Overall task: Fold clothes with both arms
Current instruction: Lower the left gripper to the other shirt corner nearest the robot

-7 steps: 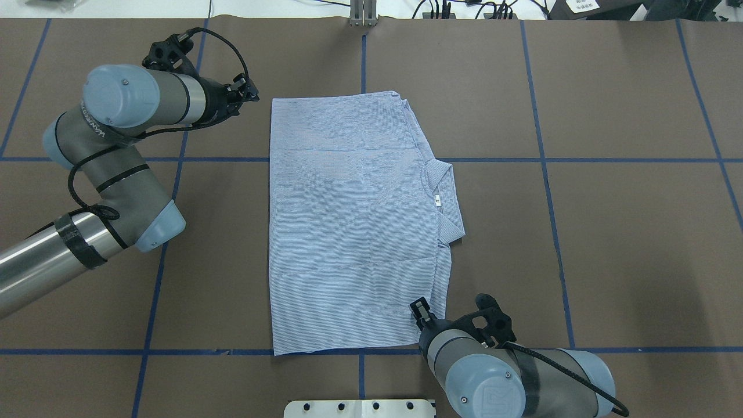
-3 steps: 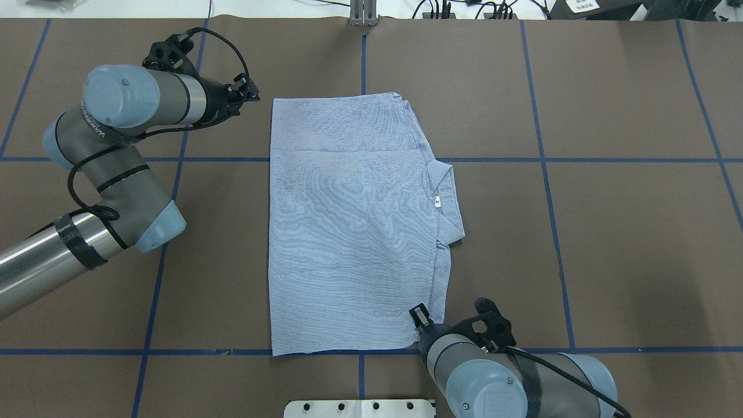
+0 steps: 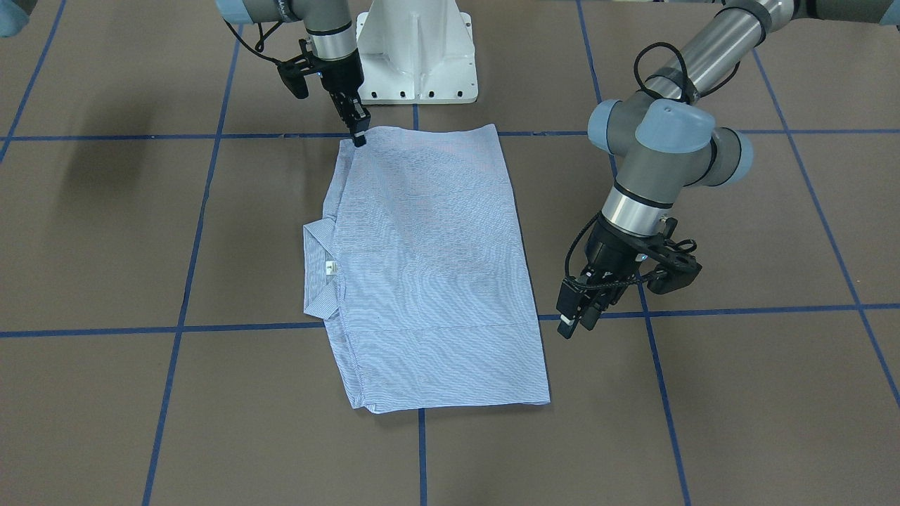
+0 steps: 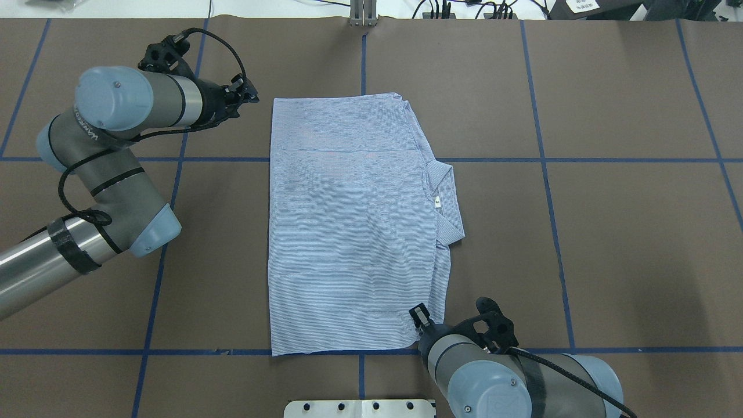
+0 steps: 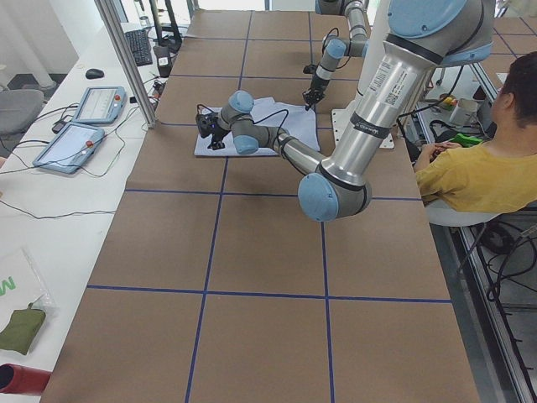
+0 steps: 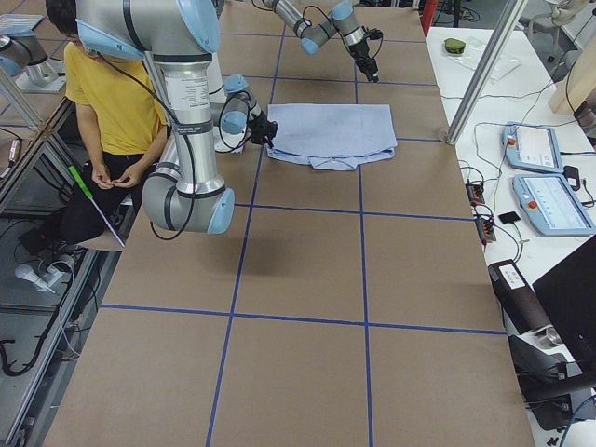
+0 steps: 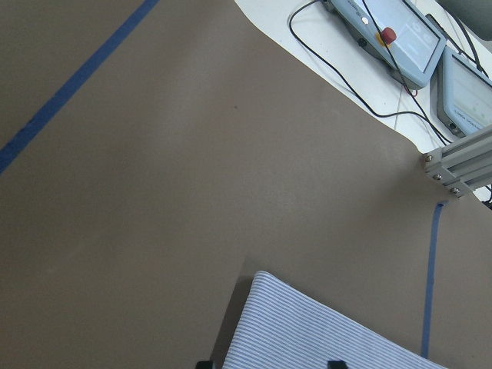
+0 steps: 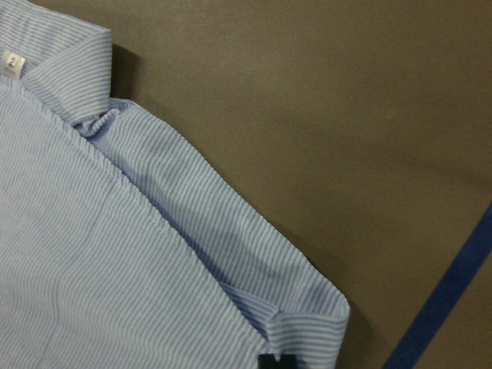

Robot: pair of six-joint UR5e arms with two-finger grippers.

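The light blue-and-white striped shirt lies folded as a flat rectangle at mid-table, collar and white neck label toward the robot's right. It also shows in the front view. My right gripper is shut at the shirt's near right corner; in the right wrist view its tips sit on the striped corner cloth. My left gripper is open and empty, just left of the shirt's far left corner, raised above the table.
The white pedestal base stands at the table's near edge. An aluminium post stands at the far edge, with control pendants beyond it. A seated operator in yellow is beside the robot. Blue tape lines cross the brown table.
My right gripper has closed at the shirt's corner. My left arm has drawn back a little to the left. The shirt has hardly shifted.
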